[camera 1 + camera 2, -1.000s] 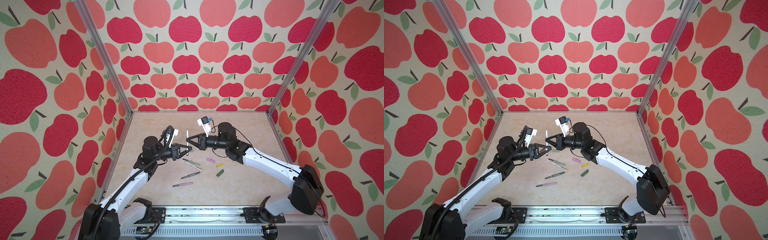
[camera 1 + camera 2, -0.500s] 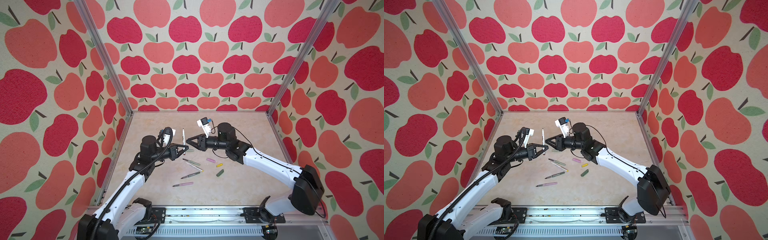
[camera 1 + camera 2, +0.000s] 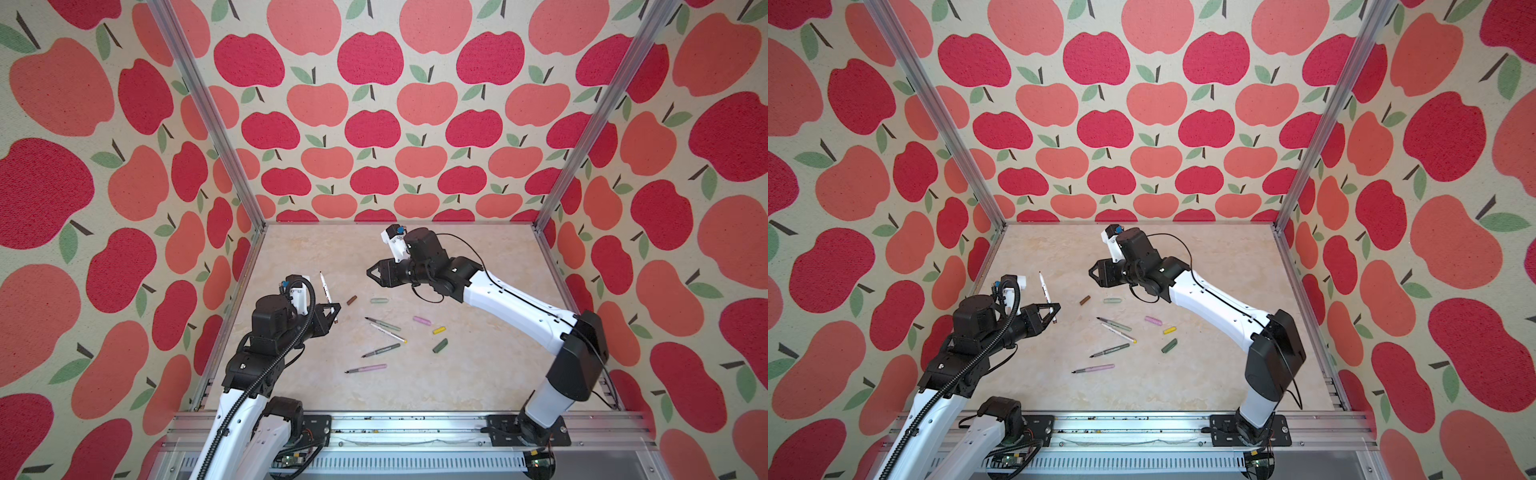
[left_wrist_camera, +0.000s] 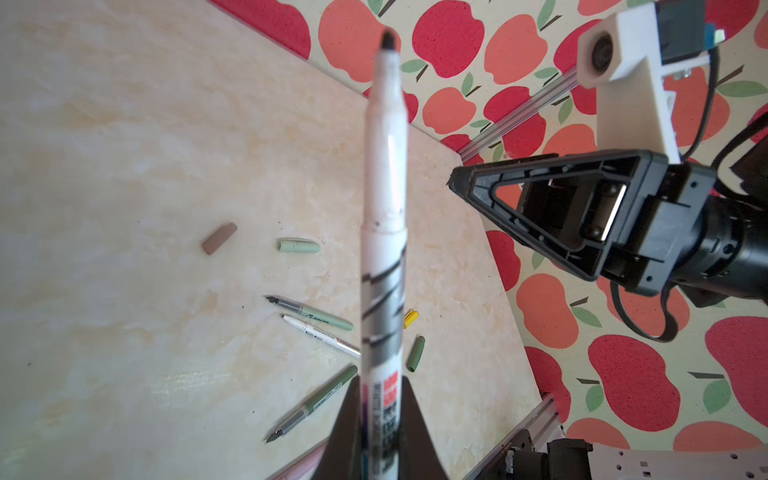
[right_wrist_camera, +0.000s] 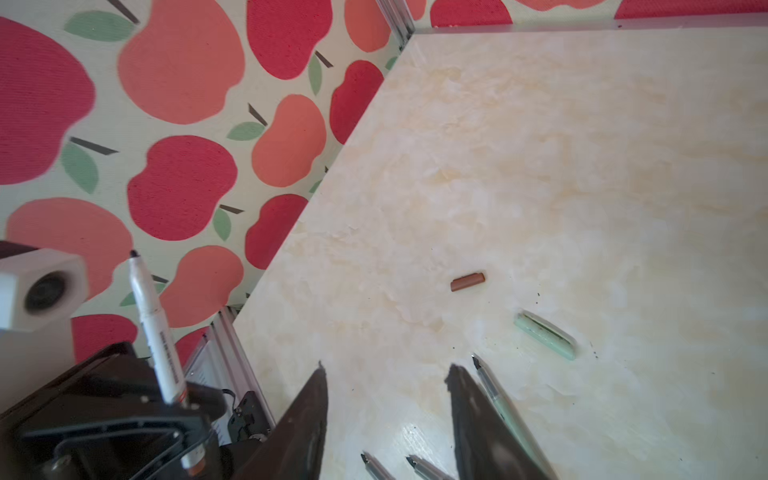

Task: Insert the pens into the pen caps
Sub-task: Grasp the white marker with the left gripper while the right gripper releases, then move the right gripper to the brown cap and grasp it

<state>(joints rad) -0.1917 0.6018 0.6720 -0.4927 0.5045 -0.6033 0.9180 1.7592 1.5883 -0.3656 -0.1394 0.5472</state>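
Observation:
My left gripper (image 3: 335, 310) (image 3: 1054, 310) is shut on the lower end of the white pen with brown (image 3: 326, 290) (image 4: 382, 249), which stands nearly upright with its dark tip up. My right gripper (image 3: 369, 272) (image 5: 385, 368) hangs open and empty above the table, apart from the pen. The brown pen cap (image 3: 352, 300) (image 5: 467, 282) lies on the table between the two grippers, beside the pale green cap (image 3: 379, 300) (image 5: 544, 336). The pink cap (image 3: 422, 320), yellow cap (image 3: 439, 330) and dark green cap (image 3: 440, 345) lie to the right.
Pens lie loose mid-table: pale green (image 3: 384, 324), white with yellow (image 3: 388, 332), dark green (image 3: 381, 350), pink (image 3: 368, 368). Apple-patterned walls with metal posts (image 3: 208, 112) close in the marbled table (image 3: 478, 374) on three sides.
The two grippers were close together around the upright pen; they have drawn apart. The right gripper has opened, and the brown cap now shows lying on the table. The left arm pulled back left with the pen.

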